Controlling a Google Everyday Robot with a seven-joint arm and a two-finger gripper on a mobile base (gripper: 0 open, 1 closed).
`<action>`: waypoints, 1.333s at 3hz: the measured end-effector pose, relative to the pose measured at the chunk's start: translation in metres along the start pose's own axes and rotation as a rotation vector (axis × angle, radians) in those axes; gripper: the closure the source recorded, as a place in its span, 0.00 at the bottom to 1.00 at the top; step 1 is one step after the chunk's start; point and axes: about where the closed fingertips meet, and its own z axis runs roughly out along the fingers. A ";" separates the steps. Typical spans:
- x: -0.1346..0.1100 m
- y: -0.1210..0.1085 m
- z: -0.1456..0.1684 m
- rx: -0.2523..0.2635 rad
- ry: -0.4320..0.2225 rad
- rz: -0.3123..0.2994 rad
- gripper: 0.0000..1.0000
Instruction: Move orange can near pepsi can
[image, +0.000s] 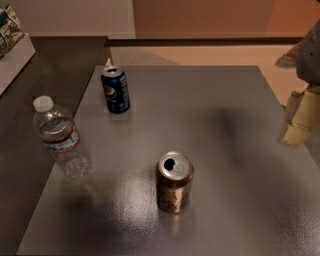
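A grey surface (225, 150) is seen filling most of the frame. The end effector (300, 117) is found at the right edge, partly cut off; how far it is open cannot be told, and nothing is seen held in it. A clear water bottle (61, 140) is stood upright at the left. The orange can (174, 182) is placed upright at lower centre, well apart from the end effector, to its lower left. The pepsi can (115, 90) is stood upright at upper left, well apart from the orange can
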 end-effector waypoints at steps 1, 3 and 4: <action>-0.001 0.000 -0.001 0.002 -0.003 -0.003 0.00; -0.020 0.024 0.026 -0.078 -0.102 -0.174 0.00; -0.036 0.050 0.045 -0.136 -0.179 -0.239 0.00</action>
